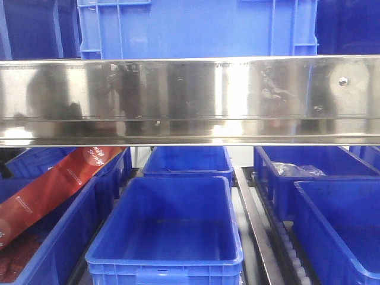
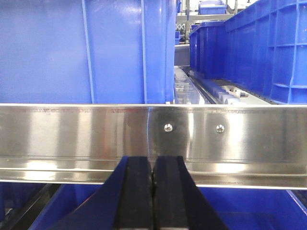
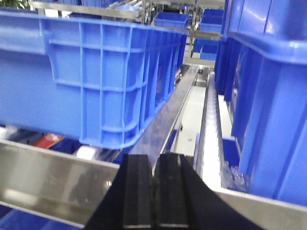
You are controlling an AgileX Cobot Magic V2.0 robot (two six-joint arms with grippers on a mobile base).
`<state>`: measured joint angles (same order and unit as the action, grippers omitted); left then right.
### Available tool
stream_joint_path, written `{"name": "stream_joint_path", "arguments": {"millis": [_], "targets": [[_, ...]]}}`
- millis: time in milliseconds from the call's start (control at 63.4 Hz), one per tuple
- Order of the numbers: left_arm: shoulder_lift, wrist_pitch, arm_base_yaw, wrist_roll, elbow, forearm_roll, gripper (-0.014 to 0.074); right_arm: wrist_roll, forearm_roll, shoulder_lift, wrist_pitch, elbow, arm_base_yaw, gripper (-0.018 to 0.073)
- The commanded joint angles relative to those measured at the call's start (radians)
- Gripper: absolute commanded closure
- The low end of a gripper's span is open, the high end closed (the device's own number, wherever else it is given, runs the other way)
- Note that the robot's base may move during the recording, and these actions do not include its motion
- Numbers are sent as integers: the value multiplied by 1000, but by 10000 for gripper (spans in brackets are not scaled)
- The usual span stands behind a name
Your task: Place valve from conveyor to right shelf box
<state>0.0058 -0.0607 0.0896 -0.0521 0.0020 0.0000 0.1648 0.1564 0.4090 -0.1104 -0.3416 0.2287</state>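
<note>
Fingers (image 2: pixel 152 201) (image 3: pixel 153 201) of both arms press shut on nothing; steel rail (image 1: pixel 190 98) hides upper crate (image 1: pixel 196 27).

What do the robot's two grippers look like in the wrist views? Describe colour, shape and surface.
Both the left gripper and the right gripper are matt black, each with two flat, rectangular pads on wedge-shaped bases that widen downwards. No cables, markings or labels are visible on either.

Both wrists end in black, flat, rubbery-looking fingers (image 2: pixel 136 196) (image 3: pixel 139 191) with squared tips.
</note>
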Motion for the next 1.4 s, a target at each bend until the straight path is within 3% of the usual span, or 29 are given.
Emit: {"name": "stream_joint_path", "arguments": {"millis": [0,221,300,552,662,1387], "targets": [[-6,26,-6,6,-2,0,708,1,-7,-29,-4,16,-49,715],[-6,26,-6,6,-2,0,708,1,-7,-183,-23,111,-240,715],[-6,26,-6,6,-2,0,708,-7,-7,-252,-23,164,-271,715],[-6,26,-6,6,-2,0,708,-12,-24,-409,15,342,-275,715],[-6,26,-6,6,-2,0,708,-62,-60,-409,46,342,-275,715],[-6,26,-6,6,-2,0,708,-61,-51,-409,36,342,-275,715]]}}
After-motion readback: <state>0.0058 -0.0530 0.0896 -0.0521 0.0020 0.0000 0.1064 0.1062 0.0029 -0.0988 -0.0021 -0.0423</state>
